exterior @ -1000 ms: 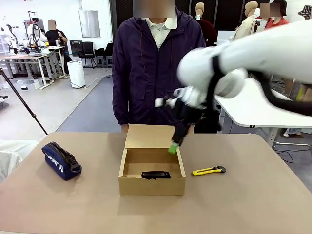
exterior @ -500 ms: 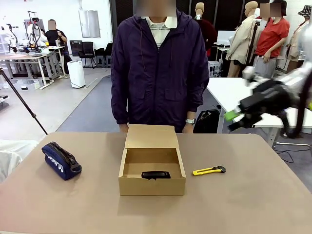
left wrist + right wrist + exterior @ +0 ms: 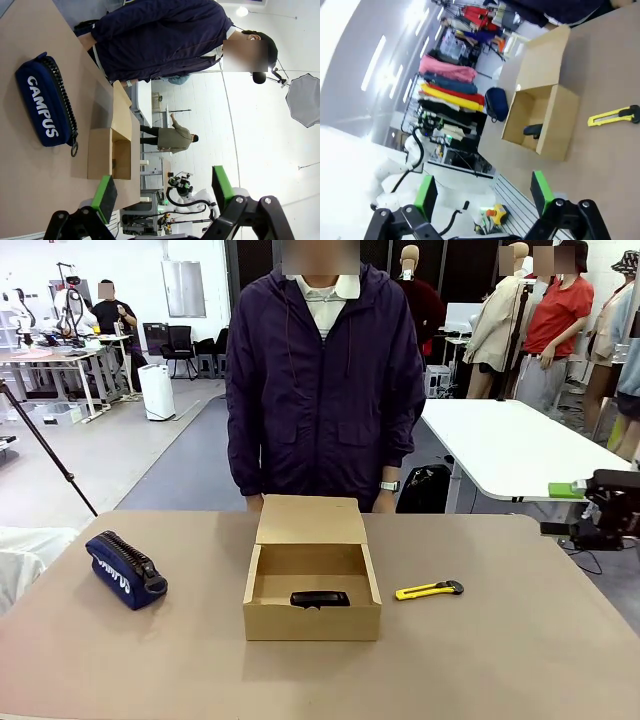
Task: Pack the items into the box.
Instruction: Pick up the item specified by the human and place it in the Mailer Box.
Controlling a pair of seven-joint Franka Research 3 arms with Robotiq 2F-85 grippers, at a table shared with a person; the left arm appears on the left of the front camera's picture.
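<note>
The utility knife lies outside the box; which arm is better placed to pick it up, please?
Probably the right: the utility knife lies right of the box, the side where the open right claw hangs.

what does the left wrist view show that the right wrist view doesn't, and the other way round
Left wrist view: the CAMPUS print, readable on the blue pouch, and the head of the person standing at the table's far side, seen past the open left gripper.
Right wrist view: the yellow utility knife lying on the table beside the box, and the black gadget inside it, seen past the open right gripper.
Both: the open box with its flap up, and the pouch.
</note>
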